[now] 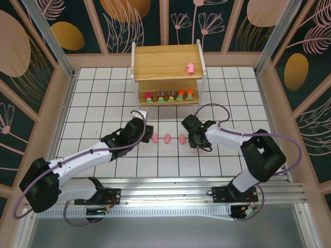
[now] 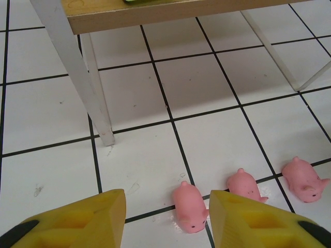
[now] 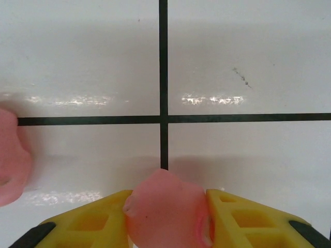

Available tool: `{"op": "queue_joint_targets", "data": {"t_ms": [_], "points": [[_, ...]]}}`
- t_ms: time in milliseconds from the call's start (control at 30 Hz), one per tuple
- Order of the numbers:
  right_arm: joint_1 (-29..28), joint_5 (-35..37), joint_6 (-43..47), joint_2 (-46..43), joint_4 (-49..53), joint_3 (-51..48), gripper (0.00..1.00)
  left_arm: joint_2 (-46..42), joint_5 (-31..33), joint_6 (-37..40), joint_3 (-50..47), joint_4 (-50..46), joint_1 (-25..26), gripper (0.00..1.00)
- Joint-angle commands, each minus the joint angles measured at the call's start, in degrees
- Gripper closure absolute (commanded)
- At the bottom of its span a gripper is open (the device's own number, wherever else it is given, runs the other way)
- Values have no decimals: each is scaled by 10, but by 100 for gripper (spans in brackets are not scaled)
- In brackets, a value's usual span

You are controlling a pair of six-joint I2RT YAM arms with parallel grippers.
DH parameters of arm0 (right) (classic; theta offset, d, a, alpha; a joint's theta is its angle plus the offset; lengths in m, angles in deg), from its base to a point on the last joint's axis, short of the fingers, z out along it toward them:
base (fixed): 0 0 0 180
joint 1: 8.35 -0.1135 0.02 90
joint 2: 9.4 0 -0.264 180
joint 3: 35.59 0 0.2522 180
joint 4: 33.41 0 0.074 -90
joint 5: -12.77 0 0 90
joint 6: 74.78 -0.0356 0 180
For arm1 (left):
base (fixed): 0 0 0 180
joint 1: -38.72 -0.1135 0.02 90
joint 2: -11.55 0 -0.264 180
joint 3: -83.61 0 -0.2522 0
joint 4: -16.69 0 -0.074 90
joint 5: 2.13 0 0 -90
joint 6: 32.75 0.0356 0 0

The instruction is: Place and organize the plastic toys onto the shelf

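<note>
Five pink pig-shaped plastic toys (image 1: pixel 167 138) are present. One, the shelf pig (image 1: pixel 191 67), stands on the top board of the two-tier shelf with light wooden boards and a white frame (image 1: pixel 165 54), near its right end. Three lie in a row on the white tiled worktop (image 1: pixel 103 103) in front of the shelf: the left pig (image 1: pixel 154 138), the middle pig (image 1: pixel 167 138) and the right pig (image 1: pixel 182 139). The fifth pig (image 3: pixel 165 212) is clamped between the right fingers (image 3: pixel 111 214) and touches both, just beside the right pig; whether it rests on the worktop cannot be determined. Five small blocky plastic toys with green bases (image 1: pixel 170 96) stand side by side on the lower board of the shelf. The left arm extends forward and to the right from its base, with its wrist well above the worktop at the left end of the row. The left fingers (image 2: pixel 111 209) stand apart with nothing held. The left pig lies on the worktop below and ahead of the fingers, not touching them. The right arm is bent at the elbow and reaches left to the right end of the row, wrist low over the worktop.
</note>
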Motion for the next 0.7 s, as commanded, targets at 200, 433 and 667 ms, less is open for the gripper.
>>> {"op": "queue_joint_targets", "data": {"t_ms": [200,433,667], "points": [[8,3,3,-13,-5,-6,47,-5,-1,16,-10,17,-4,53],[-3,9,14,-53,23,-13,44,-6,-7,17,-12,22,-5,53],[-2,-4,39,-30,10,-12,40,-4,-16,15,-16,29,-5,53]]}}
